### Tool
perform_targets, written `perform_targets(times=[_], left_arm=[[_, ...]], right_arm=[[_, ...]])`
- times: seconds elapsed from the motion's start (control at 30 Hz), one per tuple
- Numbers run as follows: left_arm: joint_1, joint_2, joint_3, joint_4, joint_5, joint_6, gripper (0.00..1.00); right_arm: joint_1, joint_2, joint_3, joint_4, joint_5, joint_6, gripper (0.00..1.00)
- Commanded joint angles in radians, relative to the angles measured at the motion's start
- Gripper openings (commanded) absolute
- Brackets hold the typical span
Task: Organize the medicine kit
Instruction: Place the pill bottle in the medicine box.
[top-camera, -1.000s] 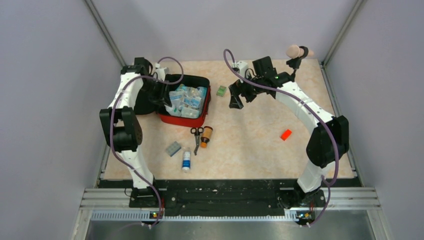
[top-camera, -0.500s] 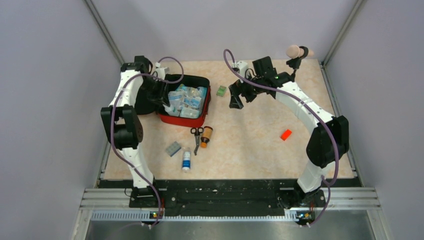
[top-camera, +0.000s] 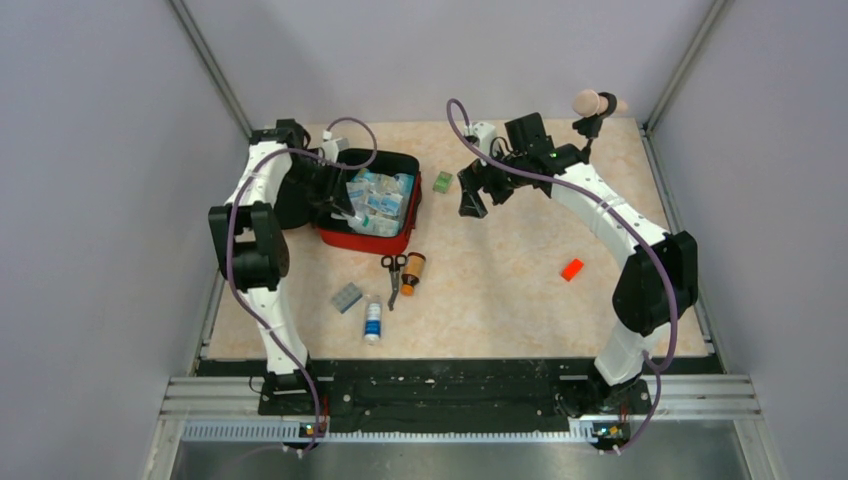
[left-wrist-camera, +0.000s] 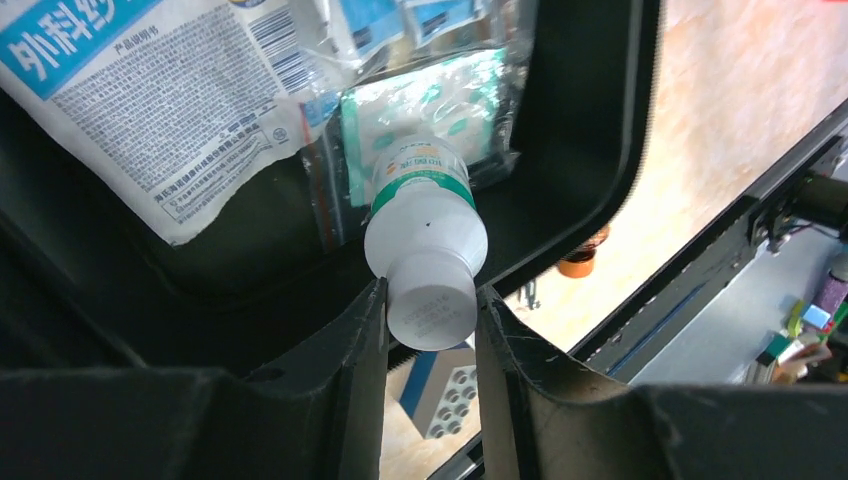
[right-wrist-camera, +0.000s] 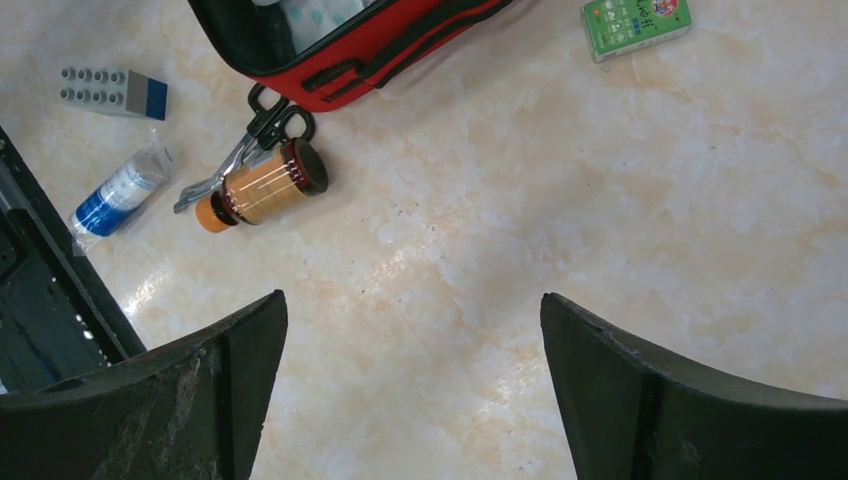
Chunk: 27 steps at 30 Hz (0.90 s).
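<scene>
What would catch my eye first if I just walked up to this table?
Probably the open red medicine kit at the back left, stuffed with white and blue packets. Over it, the left gripper pinches a small white bottle by its cap. The right gripper hangs wide open above the table.

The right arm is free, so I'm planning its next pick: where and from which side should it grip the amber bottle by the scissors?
I'd take the amber bottle across the middle of its round body, coming straight down from above. It lies on its side, so the cap offers no top grip. The scissors crowd one flank, so that finger needs care.
</scene>
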Motion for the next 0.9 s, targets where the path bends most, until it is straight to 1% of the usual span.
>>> perform_targets(times=[0.0,0.07,0.13,0.23,0.33,0.6,0.77,0.87], left_arm=[[0.012,0.066,0.014,-0.060,-0.022,0.095,0.05],[0.015,0.070,0.018,-0.062,-0.053,0.109,0.11],[0.015,0.063,0.023,-0.056,-0.090,0.114,0.23],[0.016,0.035,0.026,-0.032,-0.148,0.120,0.33],[0.015,0.010,0.040,-0.008,-0.197,0.127,0.37],[0.015,-0.020,0.082,-0.002,-0.266,0.154,0.55],[0.015,-0.021,0.097,0.003,-0.260,0.134,0.58],[0.013,-0.038,0.112,0.035,-0.226,0.110,0.58]], right_arm=[[0.005,-0.007,0.033,0.014,0.006,-0.016,0.95],[0.005,-0.009,0.035,0.014,0.011,-0.020,0.95],[0.005,-0.010,0.035,0.015,0.013,-0.021,0.95],[0.006,-0.006,0.036,0.016,0.008,-0.022,0.95],[0.005,-0.001,0.039,0.016,0.001,-0.019,0.95],[0.005,0.007,0.043,0.015,-0.005,-0.011,0.95],[0.005,0.010,0.044,0.015,-0.006,-0.009,0.95],[0.005,0.010,0.042,0.015,-0.005,-0.009,0.95]])
